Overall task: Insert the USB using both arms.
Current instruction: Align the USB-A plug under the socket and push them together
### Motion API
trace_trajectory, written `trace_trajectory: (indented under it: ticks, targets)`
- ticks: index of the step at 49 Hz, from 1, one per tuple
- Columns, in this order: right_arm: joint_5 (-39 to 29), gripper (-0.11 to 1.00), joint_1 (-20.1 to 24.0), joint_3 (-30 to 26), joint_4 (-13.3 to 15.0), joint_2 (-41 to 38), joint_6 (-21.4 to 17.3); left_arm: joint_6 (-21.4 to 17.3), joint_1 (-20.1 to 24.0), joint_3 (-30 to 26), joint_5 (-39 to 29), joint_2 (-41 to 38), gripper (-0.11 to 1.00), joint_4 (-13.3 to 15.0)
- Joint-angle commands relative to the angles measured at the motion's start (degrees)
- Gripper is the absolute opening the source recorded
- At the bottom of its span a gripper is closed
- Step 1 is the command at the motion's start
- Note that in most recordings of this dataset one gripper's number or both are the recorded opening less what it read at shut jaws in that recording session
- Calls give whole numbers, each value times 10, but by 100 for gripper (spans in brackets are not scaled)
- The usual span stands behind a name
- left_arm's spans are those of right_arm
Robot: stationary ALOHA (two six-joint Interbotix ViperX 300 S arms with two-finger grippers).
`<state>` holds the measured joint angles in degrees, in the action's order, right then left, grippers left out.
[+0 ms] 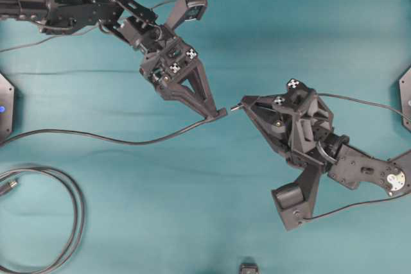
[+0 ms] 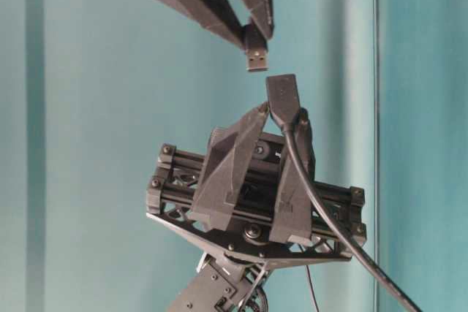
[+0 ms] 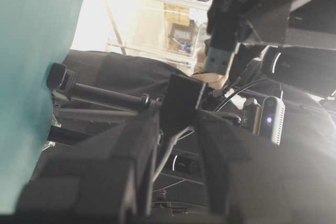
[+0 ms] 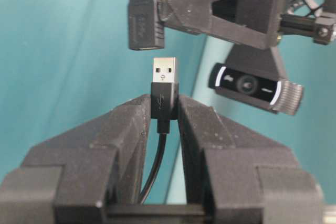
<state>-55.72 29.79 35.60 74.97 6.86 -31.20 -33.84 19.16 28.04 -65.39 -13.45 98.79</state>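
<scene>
One USB tip bare in right wrist view, visible overhead

Above the table, the 2 black arms face each other tip to tip. The left arm enters from 10 o'clock in the overhead view, its wrist bent so the left gripper points toward 4 o'clock, fingers pinched on the socket end of a cable. The right arm comes in from 4 o'clock, its right gripper aimed at 10 o'clock, jaws clamped on the USB, whose metal tip juts past the fingertips. The 2 gripper tips stand just apart, near the centre of the overhead view. Each wrist carries a boxy camera and small checkered markers.
</scene>
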Motion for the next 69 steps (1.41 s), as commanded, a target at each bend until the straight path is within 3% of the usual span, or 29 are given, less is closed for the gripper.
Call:
trace_trajectory:
  ticks: [1,11,69]
  targets:
    - [4,22,0,-14,-6,5,-3,6,-1,-11,0,11,26,-2]
    - [4,22,0,-14,-21,5,-3,13,-4,-11,7,14,26,-4]
    - [28,22,-16,-12,-21,4,-2,19,-2,-23,8,11,26,-11]
